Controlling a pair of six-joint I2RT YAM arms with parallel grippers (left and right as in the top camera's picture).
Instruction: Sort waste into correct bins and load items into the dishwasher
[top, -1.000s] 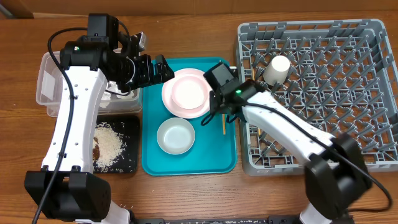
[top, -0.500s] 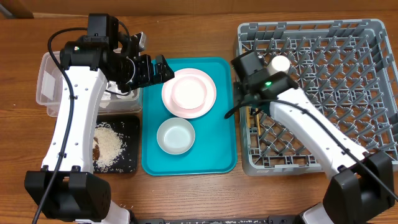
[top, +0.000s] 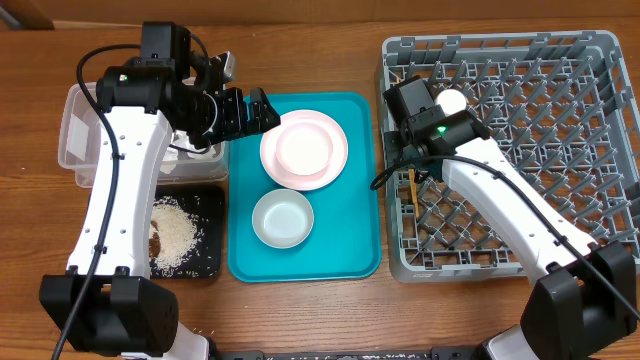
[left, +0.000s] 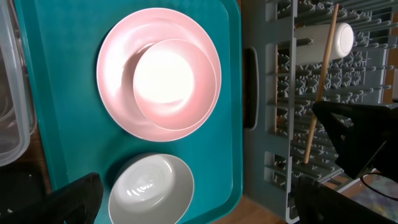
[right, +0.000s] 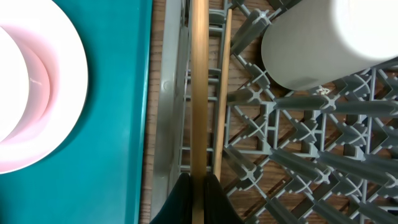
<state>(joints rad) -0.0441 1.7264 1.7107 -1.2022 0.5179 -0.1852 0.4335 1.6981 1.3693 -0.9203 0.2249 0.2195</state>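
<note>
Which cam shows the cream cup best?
Left wrist: the cream cup stands upside down in the grey rack, nearly all of it visible, with a chopstick crossing in front. Overhead shows only its end beyond the right arm. Right wrist sees it close up but cropped by the frame edge.

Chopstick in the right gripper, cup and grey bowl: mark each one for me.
Chopstick (right: 199, 93), right wrist view, middle of its shaft.
Cup (right: 317, 50), right wrist view, its side wall.
Grey bowl (top: 282, 218), overhead view, inside bottom.
</note>
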